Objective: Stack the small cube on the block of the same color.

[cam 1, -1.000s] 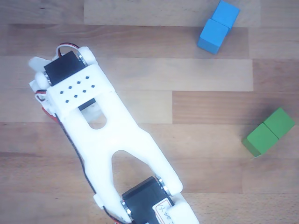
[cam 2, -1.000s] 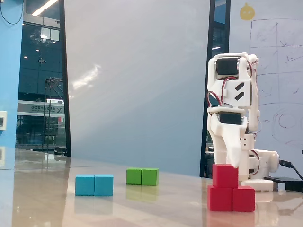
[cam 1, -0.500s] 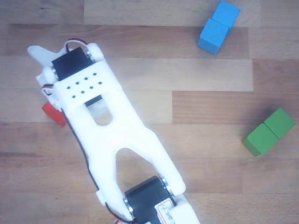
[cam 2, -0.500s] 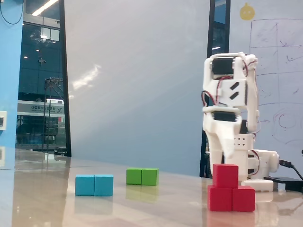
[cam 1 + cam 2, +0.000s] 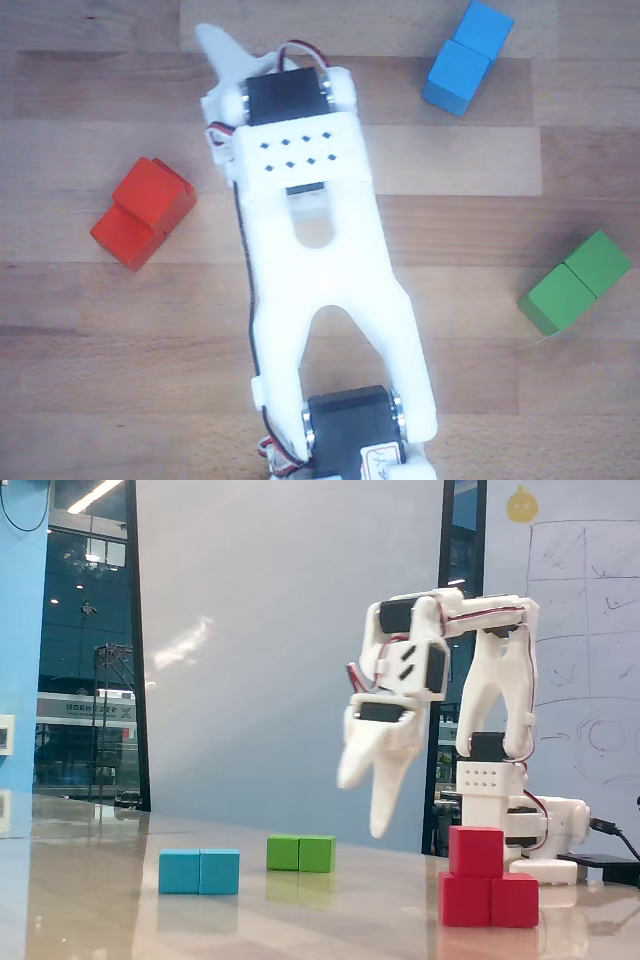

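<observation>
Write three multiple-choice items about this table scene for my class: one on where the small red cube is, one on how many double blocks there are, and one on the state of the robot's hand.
1. Where is the small cube?
A. on the blue block
B. on the red block
C. on the bare table

2. How many two-cube blocks are on the table?
A. two
B. three
C. four

3. What is the hand doing?
A. holding the cube
B. pressing on the green block
C. empty, in the air

Answers:
1 B: the small cube sits on the red block.
2 B: red, blue block and green block.
3 C: the hand hangs open above the table, nothing between its fingers.
</observation>
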Action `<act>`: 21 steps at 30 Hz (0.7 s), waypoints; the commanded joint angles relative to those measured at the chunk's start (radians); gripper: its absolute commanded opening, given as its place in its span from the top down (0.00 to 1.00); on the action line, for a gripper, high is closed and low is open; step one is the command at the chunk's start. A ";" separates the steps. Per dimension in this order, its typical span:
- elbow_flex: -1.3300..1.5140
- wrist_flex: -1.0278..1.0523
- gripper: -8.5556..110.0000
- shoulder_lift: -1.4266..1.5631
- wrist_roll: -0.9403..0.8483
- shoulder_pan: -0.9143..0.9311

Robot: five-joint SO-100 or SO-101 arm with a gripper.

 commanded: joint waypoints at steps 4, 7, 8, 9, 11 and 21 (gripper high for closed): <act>-0.029 -0.009 0.51 0.193 0.184 0.121; 0.018 -0.043 0.58 0.262 0.285 0.156; 0.043 -0.057 0.61 0.291 0.313 0.167; 0.069 -0.072 0.63 0.322 0.339 0.175; 0.129 -0.097 0.68 0.388 0.380 0.189; 0.440 -0.118 0.86 0.772 0.431 0.187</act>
